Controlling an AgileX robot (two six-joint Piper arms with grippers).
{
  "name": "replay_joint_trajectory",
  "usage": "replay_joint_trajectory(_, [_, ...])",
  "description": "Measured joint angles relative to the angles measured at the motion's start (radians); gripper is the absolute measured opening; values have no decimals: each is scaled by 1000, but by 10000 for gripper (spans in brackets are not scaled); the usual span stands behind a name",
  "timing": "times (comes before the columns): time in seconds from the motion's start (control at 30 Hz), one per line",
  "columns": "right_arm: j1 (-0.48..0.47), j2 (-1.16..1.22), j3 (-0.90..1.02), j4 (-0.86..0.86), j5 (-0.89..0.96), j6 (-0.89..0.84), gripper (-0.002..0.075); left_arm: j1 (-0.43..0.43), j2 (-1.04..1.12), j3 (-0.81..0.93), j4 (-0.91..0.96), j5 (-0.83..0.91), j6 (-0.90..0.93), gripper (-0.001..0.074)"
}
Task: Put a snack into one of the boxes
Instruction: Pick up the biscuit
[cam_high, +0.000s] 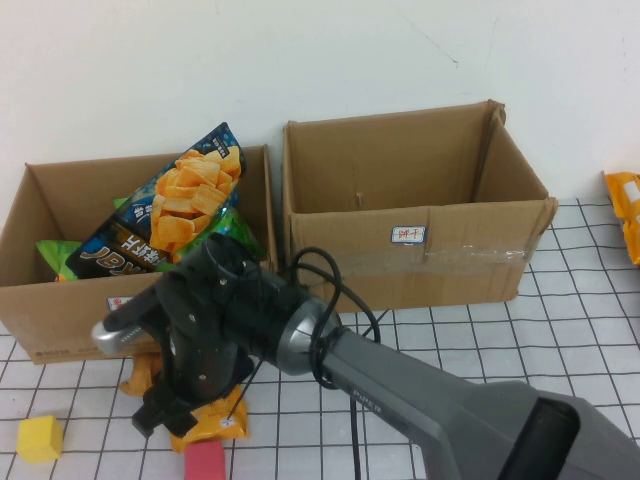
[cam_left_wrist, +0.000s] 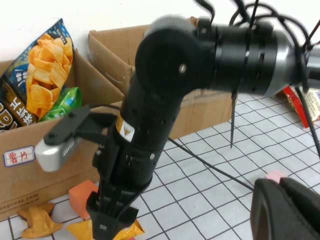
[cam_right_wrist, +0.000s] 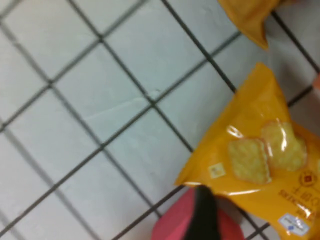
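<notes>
An orange cracker packet (cam_high: 215, 420) lies on the gridded table in front of the left box (cam_high: 60, 290); it also shows in the right wrist view (cam_right_wrist: 260, 160) and the left wrist view (cam_left_wrist: 131, 231). My right gripper (cam_high: 155, 420) points down just beside and above this packet, near its edge (cam_right_wrist: 202, 220). The left box holds a large chips bag (cam_high: 170, 215) and green bags. The right box (cam_high: 400, 270) looks empty. My left gripper (cam_left_wrist: 285, 210) is out of the high view; it hovers shut and empty over the table, by a pink block (cam_left_wrist: 274, 175).
A second orange packet (cam_high: 140, 375) lies against the left box. A red block (cam_high: 205, 462) sits beside the target packet and a yellow cube (cam_high: 40, 438) at the front left. Another orange snack (cam_high: 625, 210) lies at the right edge. The right arm's cable (cam_high: 350, 300) loops before the boxes.
</notes>
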Motion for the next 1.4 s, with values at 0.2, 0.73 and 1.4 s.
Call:
replay_joint_trajectory(0.2, [-2, 22, 0, -67, 0, 120, 575, 0, 0, 0, 0, 0, 0, -1])
replay_joint_trajectory(0.73, [-2, 70, 0, -57, 0, 195, 584, 0, 0, 0, 0, 0, 0, -1])
replay_joint_trajectory(1.4, [-2, 64, -6, -32, 0, 131, 369, 0, 0, 0, 0, 0, 0, -1])
